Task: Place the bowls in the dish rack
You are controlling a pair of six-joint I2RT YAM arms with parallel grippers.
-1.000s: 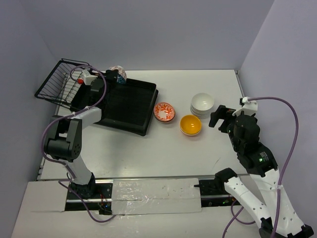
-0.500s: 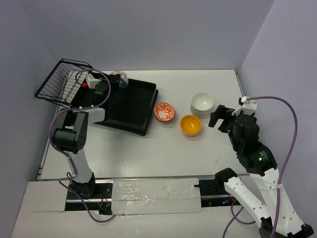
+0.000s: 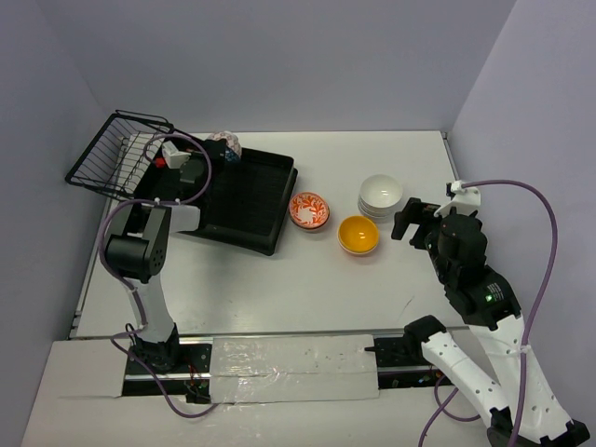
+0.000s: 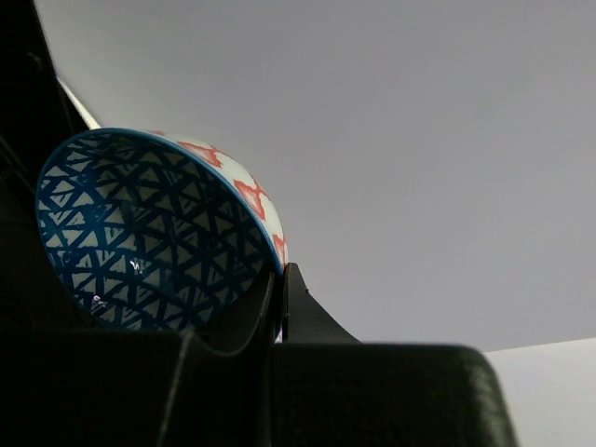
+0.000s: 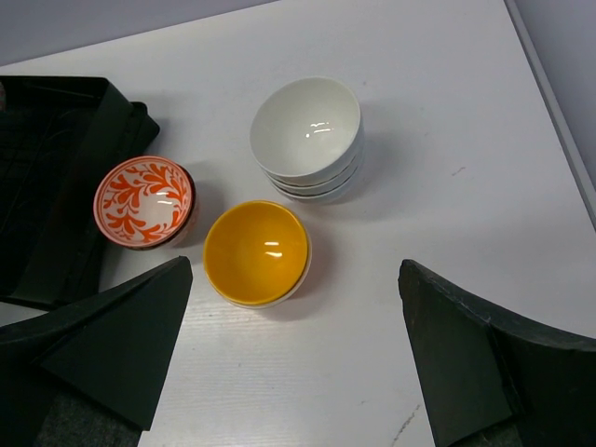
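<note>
White table (image 3: 279, 279), grey walls. Left gripper (image 3: 210, 153) clenched on blue-patterned bowl (image 4: 149, 233), upper left, at dish rack (image 3: 244, 200) edge. Right gripper (image 3: 408, 219) spread wide, empty, near stacked white bowls (image 5: 307, 130).

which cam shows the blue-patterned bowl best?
Left wrist: the blue-patterned bowl is close up, inside facing the camera, rim pinched in the left gripper. Top external shows only a small part behind the arm, by the dish rack far edge. Right wrist doesn't show it.
</note>
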